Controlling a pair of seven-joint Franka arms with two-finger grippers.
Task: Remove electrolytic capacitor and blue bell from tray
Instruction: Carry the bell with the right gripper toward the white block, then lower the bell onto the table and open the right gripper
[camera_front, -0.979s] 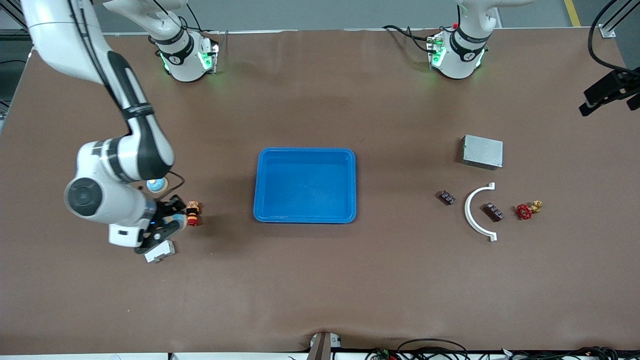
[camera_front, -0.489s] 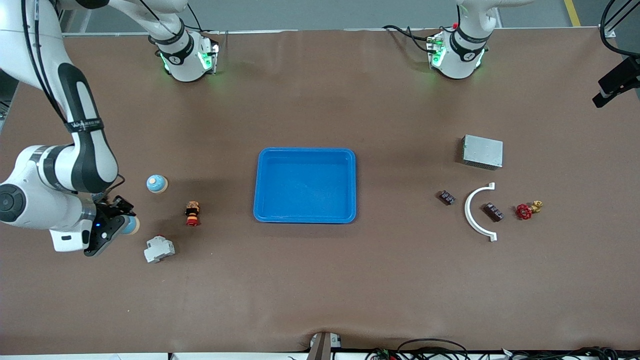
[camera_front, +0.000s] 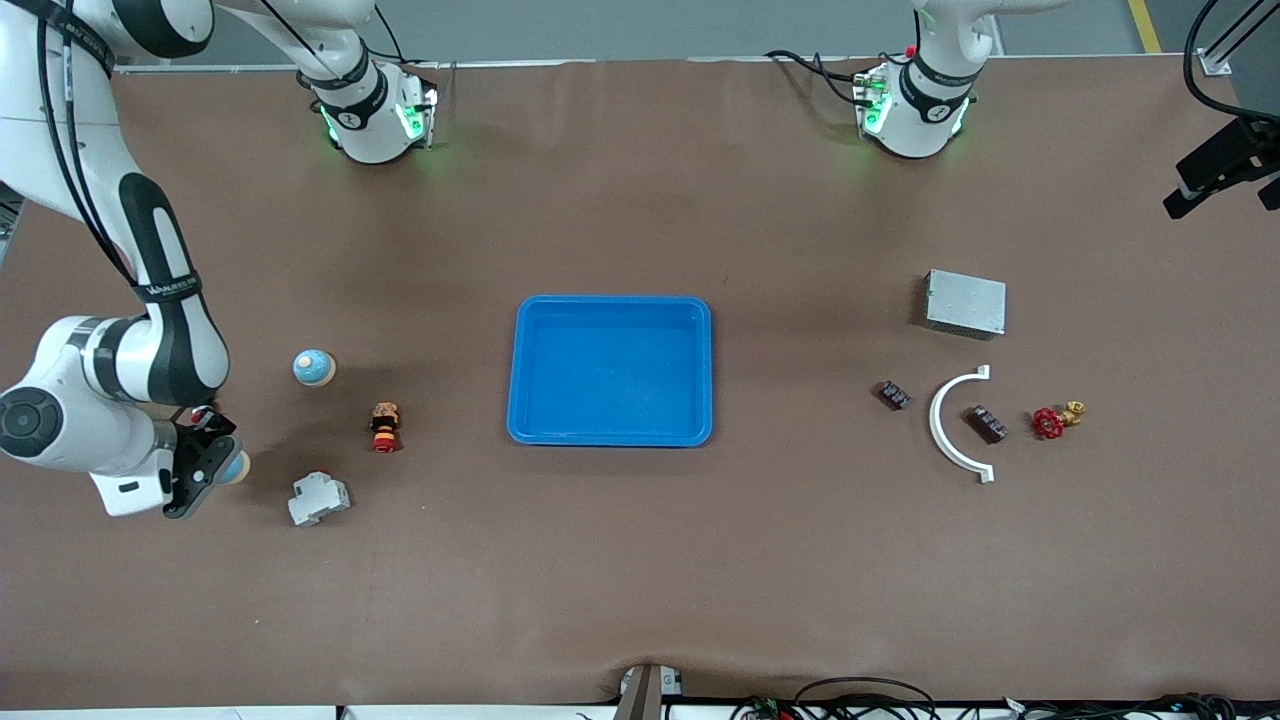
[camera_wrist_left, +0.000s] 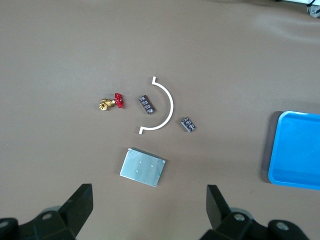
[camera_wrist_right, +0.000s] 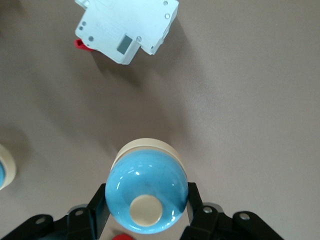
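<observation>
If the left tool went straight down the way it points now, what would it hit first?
Probably the grey metal box. In the left wrist view it lies nearest the middle of the open left tool, on the table. The white curved bracket and two dark parts sit farther out. Depth is unclear, so treat this as a guess.

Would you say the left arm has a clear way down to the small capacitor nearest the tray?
Probably yes. The left tool hangs open above that end of the table, and the capacitor lies apart from the white arc, with nothing over it.
</observation>
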